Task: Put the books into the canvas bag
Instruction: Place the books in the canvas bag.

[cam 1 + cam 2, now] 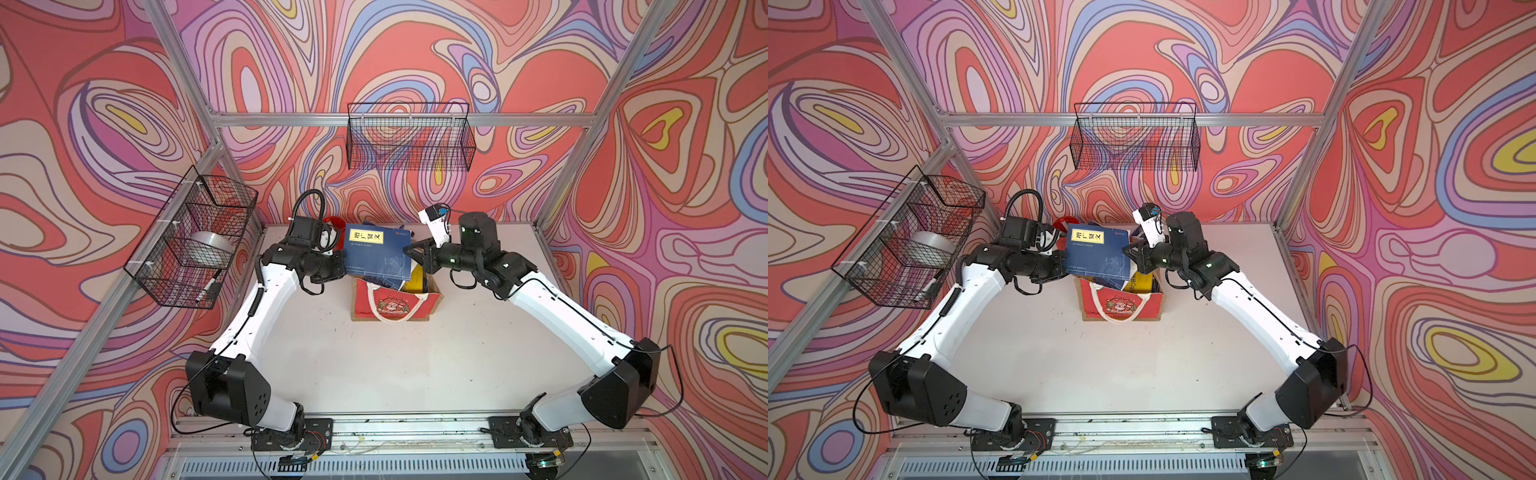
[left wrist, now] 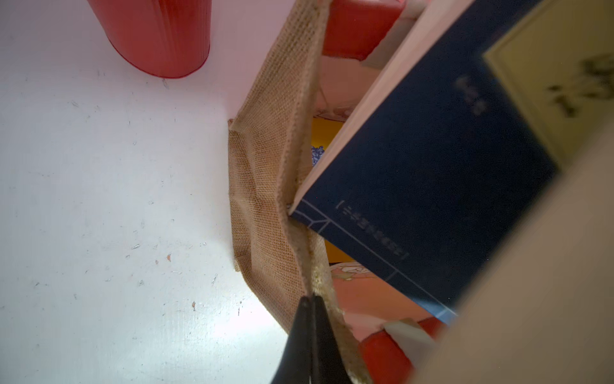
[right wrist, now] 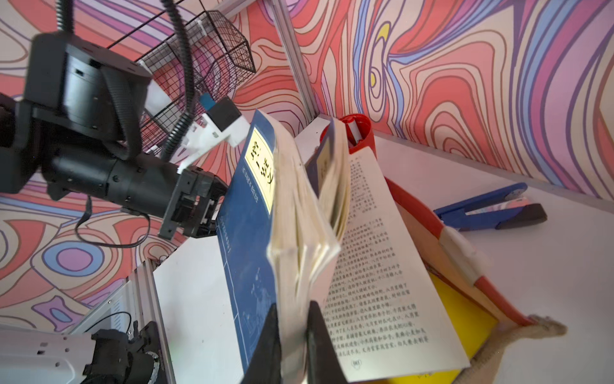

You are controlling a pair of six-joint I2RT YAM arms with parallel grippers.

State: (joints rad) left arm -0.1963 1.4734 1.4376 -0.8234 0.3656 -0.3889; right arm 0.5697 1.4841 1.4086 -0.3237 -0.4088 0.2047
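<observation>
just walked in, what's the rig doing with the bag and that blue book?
The right gripper is clamped on a navy book and holds it tilted over the open mouth of the canvas bag, with the pages fanned open. The left gripper is shut on the bag's burlap side rim, apparently to keep the mouth open. A yellow book already lies inside. The navy one is not in yet.
</observation>
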